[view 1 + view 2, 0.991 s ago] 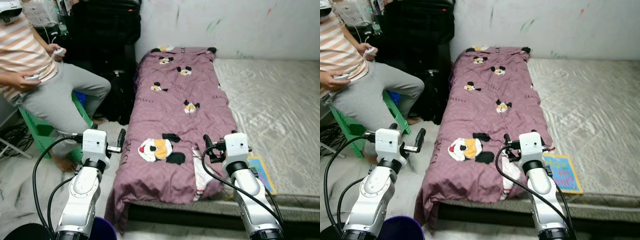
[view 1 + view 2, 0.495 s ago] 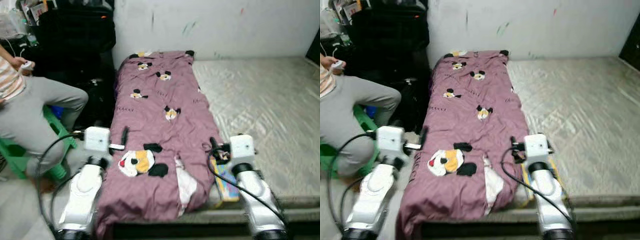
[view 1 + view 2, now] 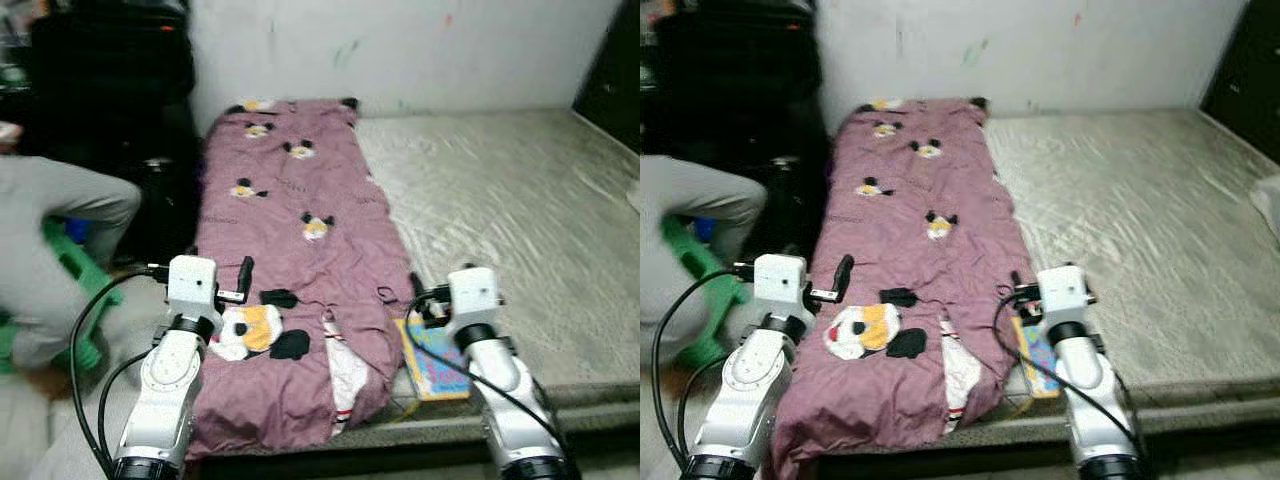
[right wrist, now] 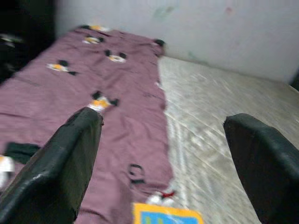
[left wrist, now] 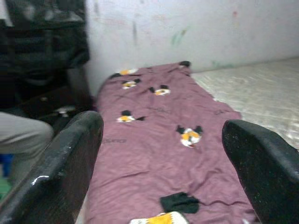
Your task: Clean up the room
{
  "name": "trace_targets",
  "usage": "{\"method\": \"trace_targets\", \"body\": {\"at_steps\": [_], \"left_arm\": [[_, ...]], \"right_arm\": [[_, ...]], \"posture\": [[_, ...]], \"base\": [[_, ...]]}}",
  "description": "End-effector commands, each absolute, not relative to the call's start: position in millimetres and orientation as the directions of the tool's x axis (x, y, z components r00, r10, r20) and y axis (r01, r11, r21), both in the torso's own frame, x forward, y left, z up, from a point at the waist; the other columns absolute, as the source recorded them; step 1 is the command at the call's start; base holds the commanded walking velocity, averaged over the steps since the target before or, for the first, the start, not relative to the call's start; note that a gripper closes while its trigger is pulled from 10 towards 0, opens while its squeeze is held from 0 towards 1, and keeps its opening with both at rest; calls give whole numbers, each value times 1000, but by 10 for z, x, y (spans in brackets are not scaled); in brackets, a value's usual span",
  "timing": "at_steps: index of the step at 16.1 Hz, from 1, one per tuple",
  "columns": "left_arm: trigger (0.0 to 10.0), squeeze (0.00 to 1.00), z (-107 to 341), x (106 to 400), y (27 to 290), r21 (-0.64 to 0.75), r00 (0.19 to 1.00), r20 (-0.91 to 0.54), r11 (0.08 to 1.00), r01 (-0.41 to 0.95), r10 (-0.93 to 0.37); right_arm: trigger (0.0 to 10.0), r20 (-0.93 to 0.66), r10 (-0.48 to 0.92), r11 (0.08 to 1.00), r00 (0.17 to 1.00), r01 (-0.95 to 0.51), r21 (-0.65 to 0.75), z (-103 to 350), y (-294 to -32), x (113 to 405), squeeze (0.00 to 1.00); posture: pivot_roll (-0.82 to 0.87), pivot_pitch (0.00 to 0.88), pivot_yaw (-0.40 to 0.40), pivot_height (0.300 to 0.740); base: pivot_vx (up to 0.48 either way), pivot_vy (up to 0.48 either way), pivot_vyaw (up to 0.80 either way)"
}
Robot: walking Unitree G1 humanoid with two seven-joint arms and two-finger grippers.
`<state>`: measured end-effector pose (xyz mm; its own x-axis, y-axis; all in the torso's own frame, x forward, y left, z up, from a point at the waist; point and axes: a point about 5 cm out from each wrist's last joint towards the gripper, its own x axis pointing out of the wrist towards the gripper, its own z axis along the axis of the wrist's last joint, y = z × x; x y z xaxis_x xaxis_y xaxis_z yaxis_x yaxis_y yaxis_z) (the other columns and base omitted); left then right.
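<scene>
I have both arms raised in front of me at the near edge of the bed, and neither is holding anything. The left gripper [image 5: 163, 154] has its fingers spread wide, and the left wrist view looks between them along the purple blanket [image 3: 290, 230]. The right gripper [image 4: 168, 158] is just as wide open, over the near right edge of that blanket. I judge this to be a ready stance while I line up on the bed, not a grasp.

The blanket, printed with cartoon mouse faces, runs in a long strip down the left side of the grey mattress [image 3: 500, 210], from the far wall to the near edge, where it bunches and hangs over. A colourful picture book [image 3: 437, 358] lies flat on the mattress just beside the blanket's near right corner, right below my right wrist; it looks like the closest thing to tidy.

To my left a person [image 3: 50, 240] in grey trousers sits on a green stool [image 3: 80, 268], close to my left arm, with dark bags [image 3: 110, 90] stacked behind against the wall. That side leaves little room to swing.
</scene>
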<state>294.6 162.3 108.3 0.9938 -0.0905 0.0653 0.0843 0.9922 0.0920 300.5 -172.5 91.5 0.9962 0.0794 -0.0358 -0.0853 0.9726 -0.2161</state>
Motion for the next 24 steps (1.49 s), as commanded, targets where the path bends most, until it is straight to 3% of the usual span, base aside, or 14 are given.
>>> {"method": "trace_targets", "body": {"at_steps": [1,24], "left_arm": [[10000,0,1069,2942,1665,106,996,54,992,69,-75],[10000,0,1076,2948,1664,74,995,62,995,70,-75]], "right_arm": [[10000,-20,86,972,996,-88,-218,951,-1712,3021,0],[10000,-16,85,973,996,-86,-214,959,-1714,3024,0]], "posture": [[-106,6,17,740],[-110,16,19,740]], "base": [[0,-307,0],[0,-325,0]]}}
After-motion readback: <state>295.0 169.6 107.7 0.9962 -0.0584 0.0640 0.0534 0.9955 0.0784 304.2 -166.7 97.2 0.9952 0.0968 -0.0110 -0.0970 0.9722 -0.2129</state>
